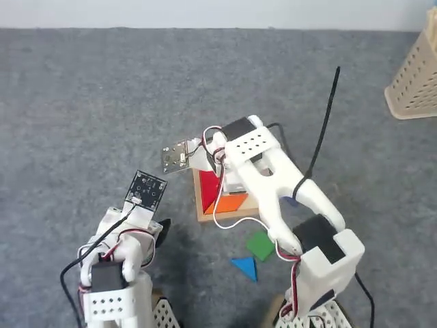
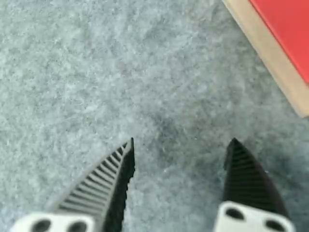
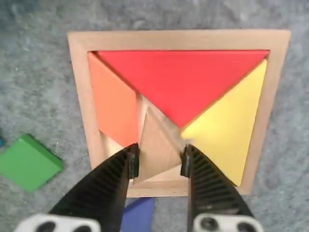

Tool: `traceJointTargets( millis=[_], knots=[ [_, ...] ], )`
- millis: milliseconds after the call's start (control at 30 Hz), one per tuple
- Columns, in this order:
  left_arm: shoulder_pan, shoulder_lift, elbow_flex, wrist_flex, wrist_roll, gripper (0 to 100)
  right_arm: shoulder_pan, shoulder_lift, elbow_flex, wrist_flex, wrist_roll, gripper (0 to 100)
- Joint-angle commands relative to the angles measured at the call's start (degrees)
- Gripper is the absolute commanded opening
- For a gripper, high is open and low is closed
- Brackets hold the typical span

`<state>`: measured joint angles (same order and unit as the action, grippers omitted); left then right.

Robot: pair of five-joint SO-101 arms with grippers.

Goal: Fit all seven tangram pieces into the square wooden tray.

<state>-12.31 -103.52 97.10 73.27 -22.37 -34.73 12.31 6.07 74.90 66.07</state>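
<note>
We see the right gripper [image 3: 158,159] clamped on the plain wooden triangle [image 3: 157,145] inside the tray [image 3: 178,38], between the orange piece [image 3: 113,106] and the yellow piece [image 3: 231,130]. The left gripper [image 2: 178,150] hangs spread apart over carpet [image 2: 72,72], left of the tray.

Grey carpet [image 1: 102,89] — beige perforated bin [image 1: 416,75] at edge.

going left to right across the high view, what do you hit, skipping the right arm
left end effector → wooden tray → green square → beige perforated holder. The blue triangle is left out: it overlaps both tray and square across the width.
</note>
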Motion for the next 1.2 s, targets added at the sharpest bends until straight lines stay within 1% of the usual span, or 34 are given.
traceJointTargets(
  millis=[0, 133, 267, 333, 500, 567, 600, 667, 733, 800, 867, 1000, 1033, 1167],
  knots=[
    [0.2, -0.9, -0.5, 0.3, -0.3, 28, -0.7, -4.2, -0.4, -1.1, 0.9, 11.2],
    [0.2, -0.9, -0.5, 0.3, -0.3, 28, -0.7, -4.2, -0.4, -0.3, 0.8, 12.2],
    [0.2, -0.9, -0.5, 0.3, -0.3, 28, -0.7, -4.2, -0.4, 1.1, 0.7, 20.9],
    [0.2, -0.9, -0.5, 0.3, -0.3, 28, -0.6, -4.2, -0.4, 1.1, 0.7, 23.6],
    [0.2, -0.9, -0.5, 0.3, -0.3, 28, -0.6, -4.2, -0.5, 1.0, 0.7, 23.8],
    [0.2, -0.9, -0.5, 0.3, -0.3, 28, -0.3, -4.4, -0.8, 0.9, 0.7, 22.2],
    [0.2, -0.9, -0.5, 0.3, -0.3, 28, -0.2, -4.6, -0.8, 0.8, 0.7, 19.4],
    [0.2, -0.9, -0.5, 0.3, -0.3, 28, 0.2, -4.8, -0.8, 0.8, 0.4, 10.2],
    [0.2, -0.9, -0.5, 0.3, -0.3, 28, 0.7, -4.8, -0.9, 0.5, -3.7, 0.0],
    [0.2, -0.9, -0.5, 0.3, -0.3, 28, 1.4, -4.8, -0.9, 0.5, -9.8, 2.8],
    [0.2, -0.9, -0.5, 0.3, -0.3, 28, 2.5, -4.8, -0.9, -0.4, -15.3, 0.4],
    [0.2, -0.9, -0.5, 0.3, -0.3, 28, 5.7, -3.9, 0.4, -5.0, -27.3, 0.6],
    [0.2, -0.9, -0.5, 0.3, -0.3, 28, 5.9, -3.7, 1.2, -5.9, -28.7, 0.6],
    [0.2, -0.9, -0.5, 0.3, -0.3, 28, 5.1, -1.4, 5.0, -9.6, -29.4, 0.6]
  ],
)
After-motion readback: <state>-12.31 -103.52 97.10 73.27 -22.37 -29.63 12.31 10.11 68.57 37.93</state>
